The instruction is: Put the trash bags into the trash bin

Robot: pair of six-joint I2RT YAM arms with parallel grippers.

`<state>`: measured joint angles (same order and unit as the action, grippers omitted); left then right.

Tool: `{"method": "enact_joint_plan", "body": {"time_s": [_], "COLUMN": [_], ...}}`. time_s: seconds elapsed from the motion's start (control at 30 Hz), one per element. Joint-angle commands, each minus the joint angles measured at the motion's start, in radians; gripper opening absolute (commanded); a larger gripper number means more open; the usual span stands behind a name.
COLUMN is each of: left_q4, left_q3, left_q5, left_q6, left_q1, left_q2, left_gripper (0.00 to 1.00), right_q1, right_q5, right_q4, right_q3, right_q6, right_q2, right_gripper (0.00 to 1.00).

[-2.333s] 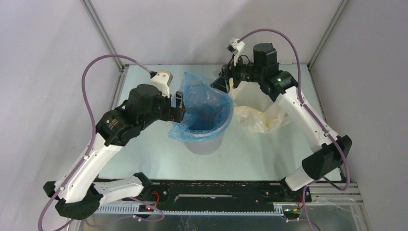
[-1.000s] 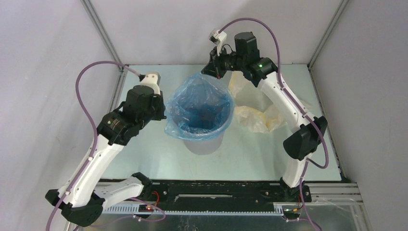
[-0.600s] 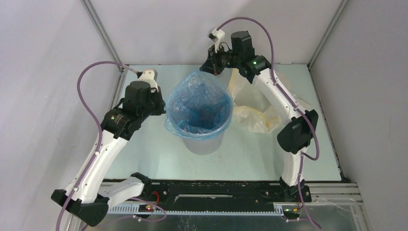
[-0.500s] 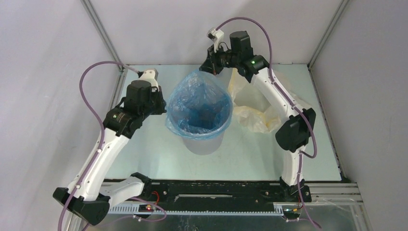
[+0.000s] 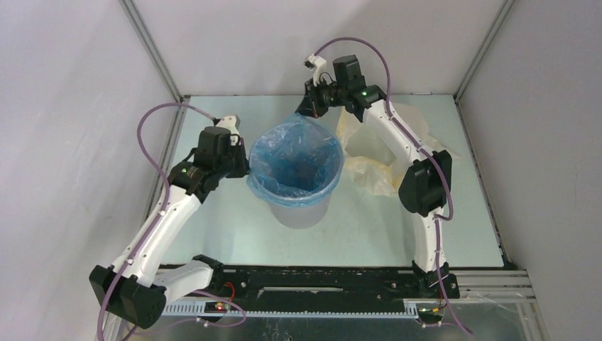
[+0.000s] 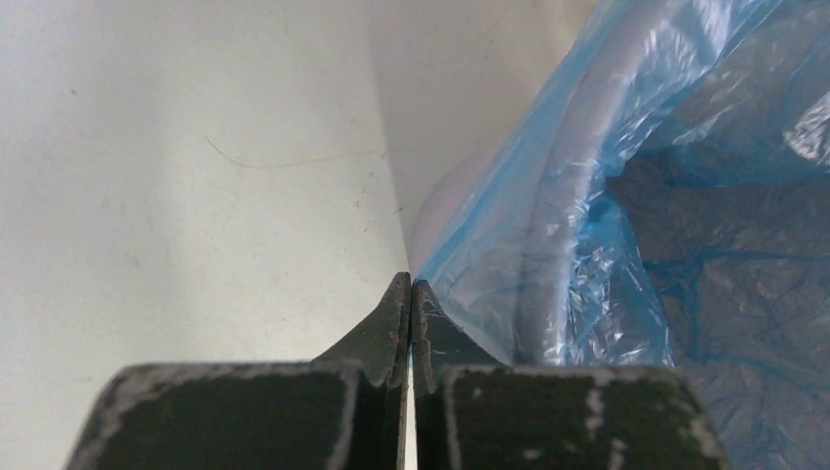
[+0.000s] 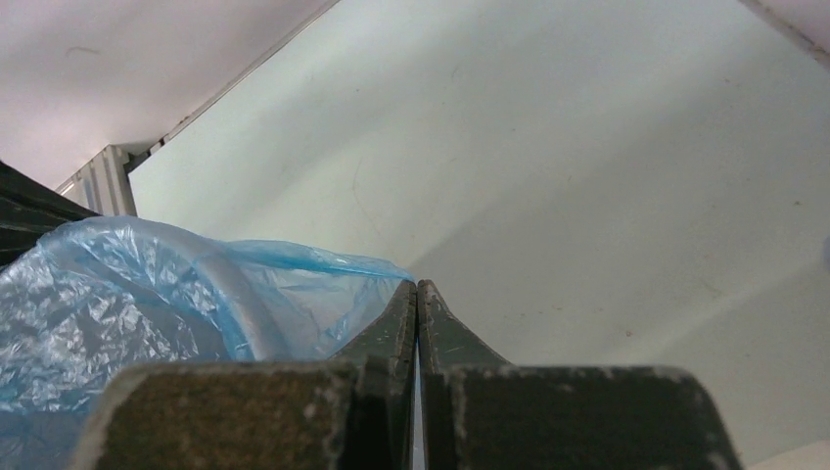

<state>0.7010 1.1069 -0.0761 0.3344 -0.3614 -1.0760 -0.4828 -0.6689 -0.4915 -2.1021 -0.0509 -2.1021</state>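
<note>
The left gripper (image 5: 244,165) is seen from above at the left rim of the trash bin (image 5: 302,212), which stands on the table (image 5: 213,220). Its wrist view shows what the overhead view hides: the fingers (image 6: 377,328) are pressed together, and the hem of the blue bag (image 5: 294,149) appears to be nipped at their tips. The bag is draped inside the bin, its edge folded over the rim. At the far rim the right gripper (image 7: 417,286) is closed on a corner of film, drawn to a point in its wrist view. A pale yellow bag (image 5: 376,174) is shown only from above, right of the bin.
</note>
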Motion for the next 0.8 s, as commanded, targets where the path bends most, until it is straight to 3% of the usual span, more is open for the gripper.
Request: {"method": "enact_joint_plan", "body": {"time_s": [0.0, 0.2, 0.53, 0.77], "left_q4": [-0.083, -0.215, -0.243, -0.259], "left_q3": [-0.066, -0.202, -0.240, -0.306], "left_q5": [0.067, 0.086, 0.079, 0.026], "left_q6": [0.052, 0.133, 0.143, 0.155], "left_q1": [0.009, 0.009, 0.009, 0.022], "left_q2": [0.040, 0.121, 0.152, 0.212], "left_gripper": [0.00, 0.00, 0.01, 0.02], "right_q1": [0.007, 0.008, 0.028, 0.030], "right_q5": [-0.035, -0.059, -0.063, -0.014], "right_q4": [0.048, 0.104, 0.142, 0.192], "right_q3": [0.037, 0.145, 0.197, 0.326], "right_q6": [-0.028, -0.063, -0.123, -0.136], "right_q2": [0.007, 0.029, 0.044, 0.074], "right_gripper": [0.00, 0.00, 0.00, 0.00]}}
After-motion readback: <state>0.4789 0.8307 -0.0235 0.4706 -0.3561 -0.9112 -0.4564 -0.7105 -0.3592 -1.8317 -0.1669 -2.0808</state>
